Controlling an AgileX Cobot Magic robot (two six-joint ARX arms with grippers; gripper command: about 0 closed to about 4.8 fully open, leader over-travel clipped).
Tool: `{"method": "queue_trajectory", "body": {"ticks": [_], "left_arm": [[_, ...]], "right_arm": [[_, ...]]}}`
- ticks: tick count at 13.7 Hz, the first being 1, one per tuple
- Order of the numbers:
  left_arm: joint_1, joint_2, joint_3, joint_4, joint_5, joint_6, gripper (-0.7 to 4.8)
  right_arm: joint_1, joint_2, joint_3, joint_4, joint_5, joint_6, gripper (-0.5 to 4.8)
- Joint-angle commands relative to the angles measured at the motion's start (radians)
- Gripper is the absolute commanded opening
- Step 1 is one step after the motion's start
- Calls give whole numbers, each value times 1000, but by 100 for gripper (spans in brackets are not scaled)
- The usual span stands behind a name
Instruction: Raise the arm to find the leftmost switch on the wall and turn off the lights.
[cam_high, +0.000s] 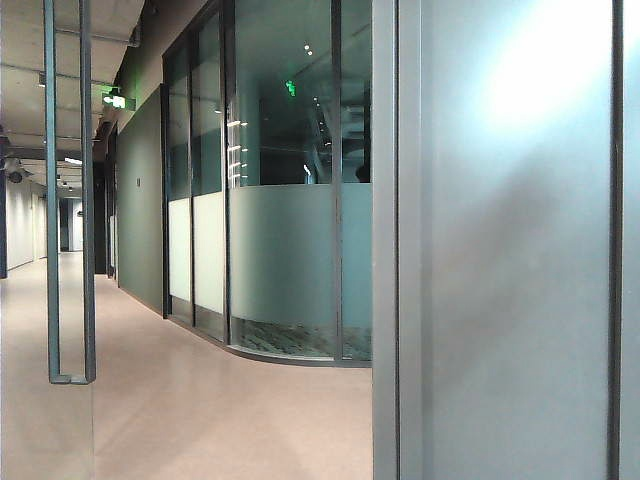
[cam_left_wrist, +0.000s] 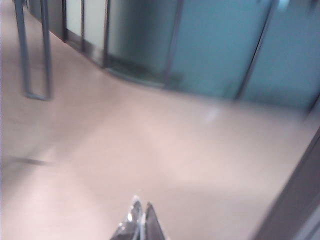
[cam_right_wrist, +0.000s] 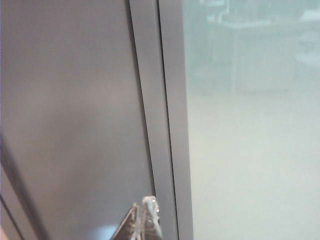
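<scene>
— Reporting grippers: where are they sitting?
— Left gripper (cam_left_wrist: 141, 220) is hovering over the floor (cam_left_wrist: 150, 150), fingertips together, empty. Right gripper (cam_right_wrist: 145, 220) is facing a frosted partition frame (cam_right_wrist: 162, 125), closed, empty. No switch is showing.

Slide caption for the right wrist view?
Right gripper, fingers together, faces a grey metal frame post between a grey panel and frosted glass; no switch visible.

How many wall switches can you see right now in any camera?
0. No view shows a switch. The left gripper, shut, faces the floor; the right gripper, shut, faces a door frame. Any switches must be out of view.
</scene>
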Motion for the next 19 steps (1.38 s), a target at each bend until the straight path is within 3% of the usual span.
{"method": "queue_trajectory", "body": {"ticks": [1,3,5,7,12,16,19], "left_arm": [[-2,0,17,108,104,-194,-5],[-2,0,116,110,153,-81,-5],[-2,4,228,109,63,32,-5],[-2,44,330,117,-6,53,-5],[-2,403,737,207,1,99,-5],[-2,787,1107,207,128,100,-5],[-3,1005,1275,190,267,68,-5]], "right_arm": [[1,-2,77,83,-3,3,-1],[1,-2,189,95,-3,2,-1],[1,8,290,93,-2,3,-1],[1,57,382,96,-2,2,-1],[1,380,714,122,-46,2,-1],[1,686,1033,119,-106,3,-1],[2,858,1199,88,-237,75,-1]]}}
